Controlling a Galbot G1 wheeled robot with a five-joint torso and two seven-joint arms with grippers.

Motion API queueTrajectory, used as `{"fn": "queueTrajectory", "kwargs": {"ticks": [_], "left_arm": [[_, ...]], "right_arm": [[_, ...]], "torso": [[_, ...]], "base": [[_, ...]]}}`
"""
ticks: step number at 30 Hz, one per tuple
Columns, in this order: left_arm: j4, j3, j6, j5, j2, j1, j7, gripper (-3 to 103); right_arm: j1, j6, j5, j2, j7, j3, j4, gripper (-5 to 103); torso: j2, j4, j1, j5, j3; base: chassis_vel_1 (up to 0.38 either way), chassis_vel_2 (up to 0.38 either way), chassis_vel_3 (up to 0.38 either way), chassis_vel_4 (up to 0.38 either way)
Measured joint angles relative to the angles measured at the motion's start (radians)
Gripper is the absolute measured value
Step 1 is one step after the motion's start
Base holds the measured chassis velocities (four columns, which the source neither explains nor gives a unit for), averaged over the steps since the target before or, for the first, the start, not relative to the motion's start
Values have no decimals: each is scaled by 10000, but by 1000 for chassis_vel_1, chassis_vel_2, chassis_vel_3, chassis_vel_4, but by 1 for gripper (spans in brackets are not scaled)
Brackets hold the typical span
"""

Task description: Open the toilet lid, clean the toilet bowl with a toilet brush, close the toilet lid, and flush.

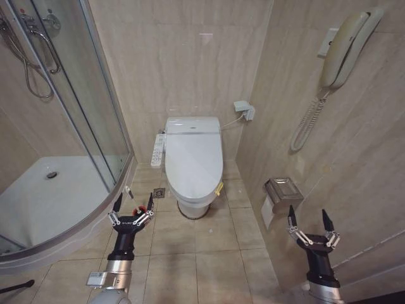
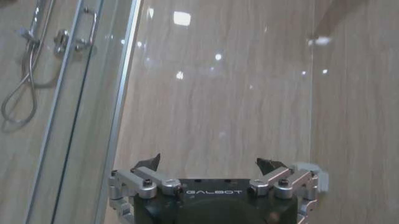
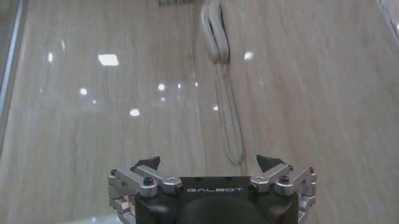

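Note:
The toilet lid is down over the toilet bowl, hiding its inside; a small yellow tag hangs at the lid's front edge. The long button panel runs along the seat's left side. On the floor left of the bowl, a red holder peeks out behind my left gripper, with the thin white handle of the toilet brush above it. That gripper is open and empty, held upright in front of the holder. My right gripper is open and empty near the right wall.
A curved glass shower enclosure with a raised rim takes up the left. A floor drain lies beside the bowl. A metal paper holder, a wall phone with a coiled cord, and an outlet are on the right wall.

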Motion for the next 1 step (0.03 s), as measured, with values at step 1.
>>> {"fn": "queueTrajectory", "kwargs": {"ticks": [1], "left_arm": [[0, 0, 0, 0, 0, 0, 0, 100]], "right_arm": [[0, 0, 0, 0, 0, 0, 0, 100]], "torso": [[0, 0, 0, 0, 0]], "base": [[0, 0, 0, 0]]}}
